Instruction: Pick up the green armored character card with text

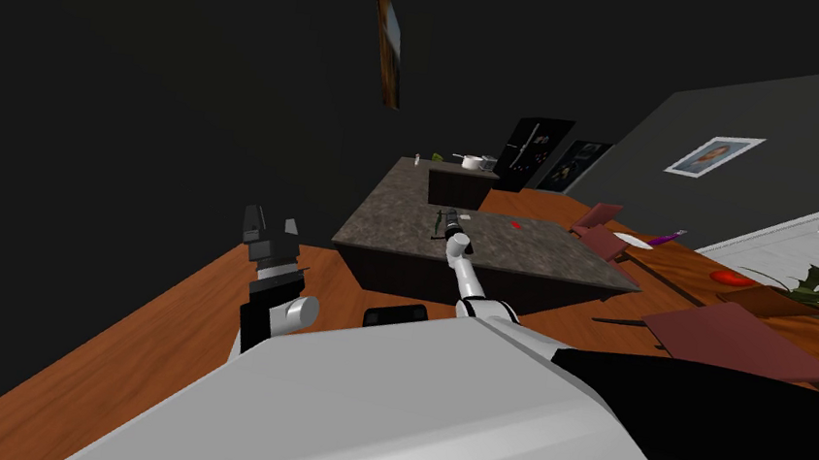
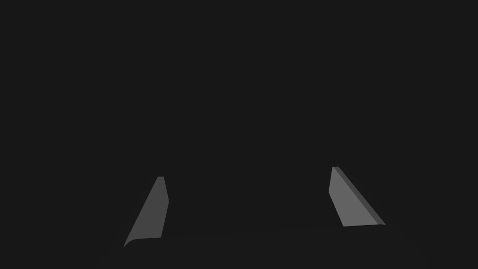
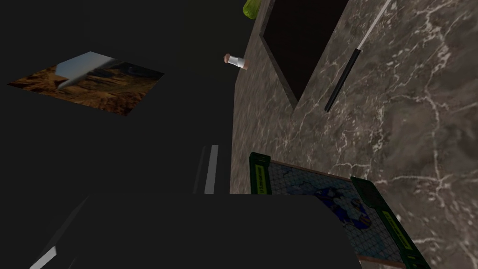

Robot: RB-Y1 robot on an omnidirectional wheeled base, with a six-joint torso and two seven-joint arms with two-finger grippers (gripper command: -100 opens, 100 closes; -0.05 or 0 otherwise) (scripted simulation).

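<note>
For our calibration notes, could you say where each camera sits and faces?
Head view: on the head, down and forward at the marble counter; left gripper raised by the dark wall, right gripper over the counter.
Left wrist view: on the left hand, facing a flat dark surface; its open fingers show.
Right wrist view: on the right hand, along the counter over the green-bordered card; the gripper's dark body shows.
Shared: head and right wrist both show the counter and wall picture.

Head overlooks the counter (image 1: 542,253) from afar; right wrist sits close.
</note>
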